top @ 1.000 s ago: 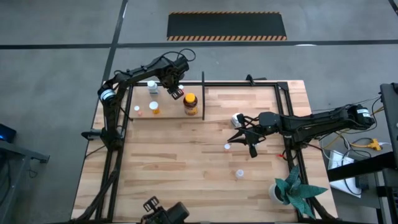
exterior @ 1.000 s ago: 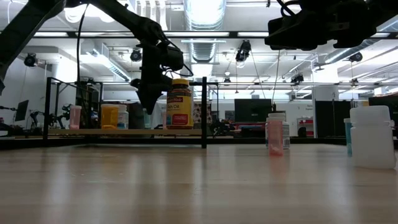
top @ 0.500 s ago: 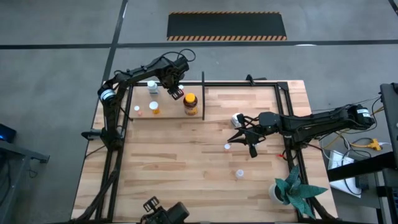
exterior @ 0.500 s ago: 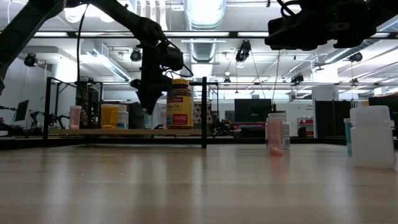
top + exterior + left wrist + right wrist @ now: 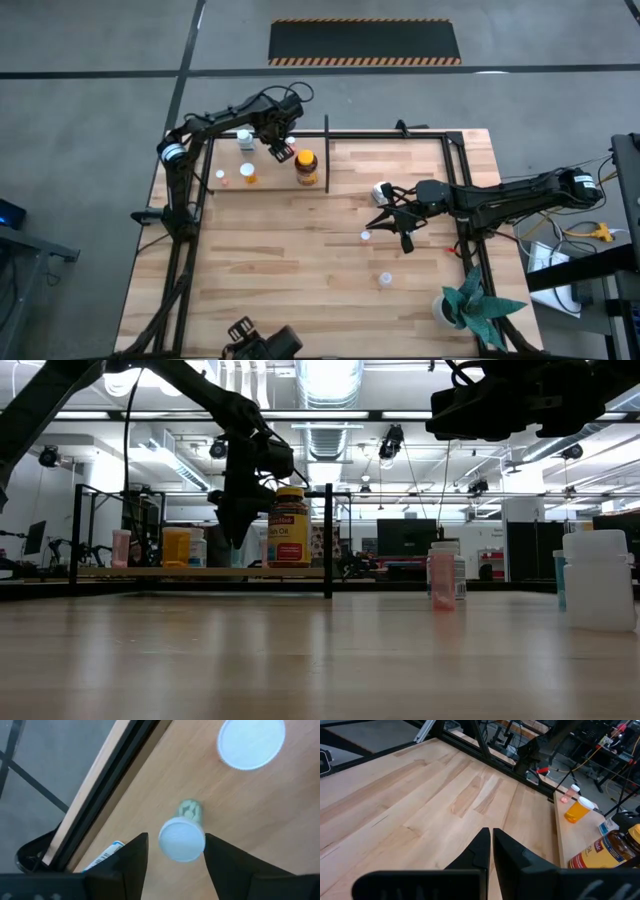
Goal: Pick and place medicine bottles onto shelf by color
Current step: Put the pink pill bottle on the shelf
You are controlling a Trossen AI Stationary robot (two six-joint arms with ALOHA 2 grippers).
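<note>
Left claw (image 5: 172,851) open w/ fingers either side of small white-capped bottle (image 5: 182,839) on shelf (image 5: 240,810); right claw (image 5: 491,847) closed.

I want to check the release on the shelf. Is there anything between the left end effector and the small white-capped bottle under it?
Nothing visible. The left end effector stands open directly above the small bottle, one finger on each side, with bare shelf board around it.

Two dark robot arms, left (image 5: 215,125) and right (image 5: 500,197). One large amber jar (image 5: 306,167) on one black-framed shelf (image 5: 326,135). Four bottles (image 5: 366,236) on the open table (image 5: 300,270). One potted plant (image 5: 470,303).
</note>
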